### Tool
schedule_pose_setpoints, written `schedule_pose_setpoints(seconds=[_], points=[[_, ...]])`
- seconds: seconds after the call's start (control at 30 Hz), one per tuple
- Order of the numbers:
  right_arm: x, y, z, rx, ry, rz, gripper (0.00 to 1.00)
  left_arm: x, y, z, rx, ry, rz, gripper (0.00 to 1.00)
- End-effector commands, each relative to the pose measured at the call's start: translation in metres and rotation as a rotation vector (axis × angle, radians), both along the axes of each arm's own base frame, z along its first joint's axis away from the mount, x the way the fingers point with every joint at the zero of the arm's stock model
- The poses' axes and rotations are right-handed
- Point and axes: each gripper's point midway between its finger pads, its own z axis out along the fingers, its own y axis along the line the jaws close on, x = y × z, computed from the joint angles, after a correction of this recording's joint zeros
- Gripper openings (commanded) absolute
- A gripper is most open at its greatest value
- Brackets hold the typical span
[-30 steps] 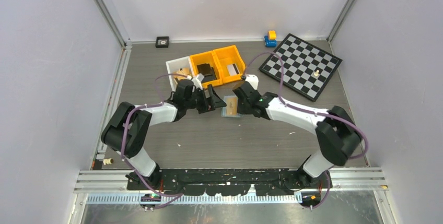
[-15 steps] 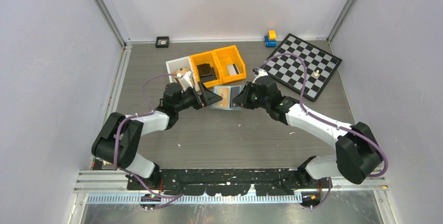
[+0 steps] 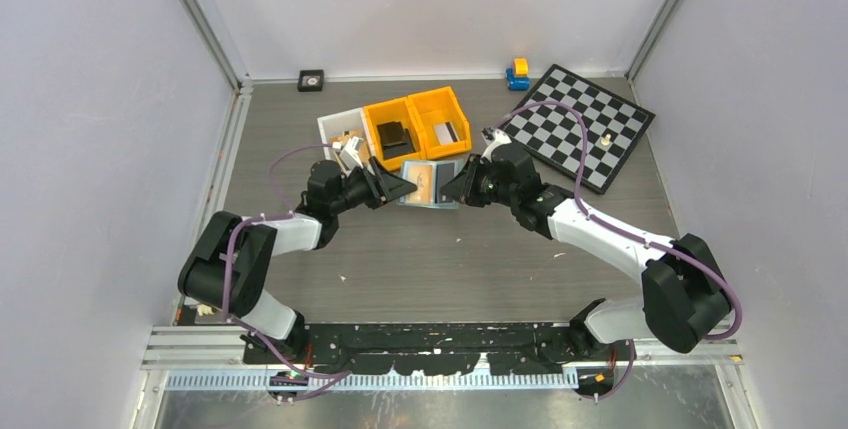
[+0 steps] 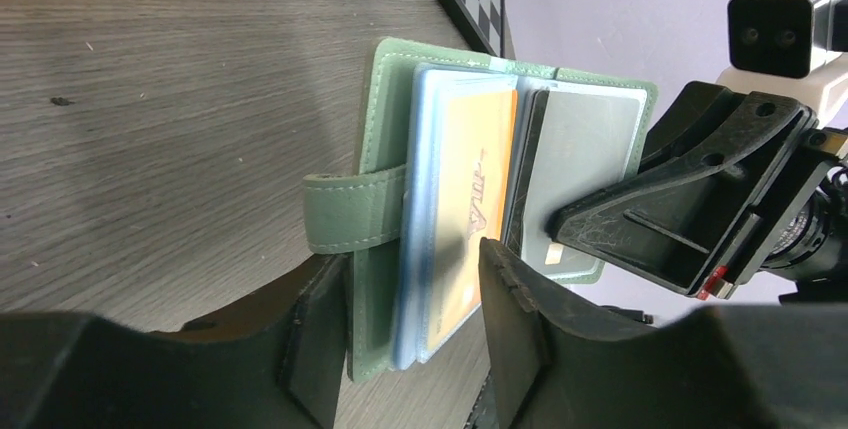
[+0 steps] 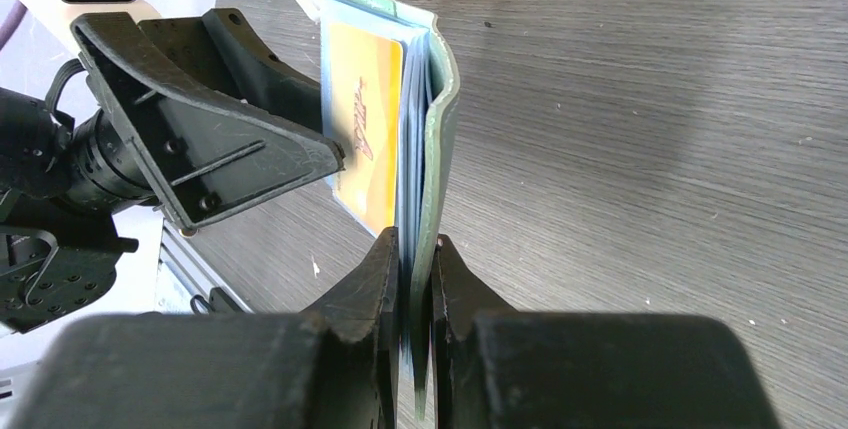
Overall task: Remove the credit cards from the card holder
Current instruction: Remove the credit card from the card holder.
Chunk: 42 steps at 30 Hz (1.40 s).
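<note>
The pale green card holder [image 3: 428, 185] hangs open between the two grippers, above the table just in front of the bins. My right gripper [image 5: 412, 249] is shut on one green cover and a few clear blue sleeves [image 5: 440, 119]. An orange credit card [image 4: 470, 179] shows in a sleeve, and a grey card [image 4: 590, 139] lies behind it. My left gripper [image 4: 412, 279] straddles the other half of the card holder [image 4: 385, 149]. One finger rests on the green cover, while a gap is left between the other finger and the orange card. Seen from above, the left gripper [image 3: 400, 187] and right gripper [image 3: 452, 187] face each other.
Two orange bins [image 3: 415, 127] and a white bin [image 3: 340, 131] stand just behind the grippers. A checkerboard [image 3: 578, 126] lies at the back right, with a blue and yellow toy [image 3: 517, 73] beside it. A small black square [image 3: 311, 79] sits by the back wall.
The right arm lifted the card holder higher above the table. The left gripper's jaws narrowed around the holder's free half. The right gripper kept its hold.
</note>
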Motion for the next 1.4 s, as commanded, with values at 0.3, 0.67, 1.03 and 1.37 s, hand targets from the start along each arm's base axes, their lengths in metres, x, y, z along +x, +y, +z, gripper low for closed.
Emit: schedule_pose_setpoints(seconds=[0.3, 0.67, 1.03, 1.37], points=[[0.002, 0.009, 0.025, 0.094, -0.048, 0.032, 0.0, 0.003, -0.004, 0.024, -0.139, -0.062, -0.054, 0.6], [0.001, 0.007, 0.03, 0.131, -0.055, 0.031, 0.0, 0.009, -0.013, -0.004, -0.178, 0.073, -0.093, 0.72], [0.005, 0.005, 0.023, 0.127, -0.037, 0.019, 0.0, 0.008, 0.001, 0.028, -0.248, -0.052, -0.068, 0.42], [0.009, 0.002, 0.018, 0.123, -0.026, 0.009, 0.0, 0.007, 0.009, 0.035, -0.251, -0.084, -0.045, 0.22]])
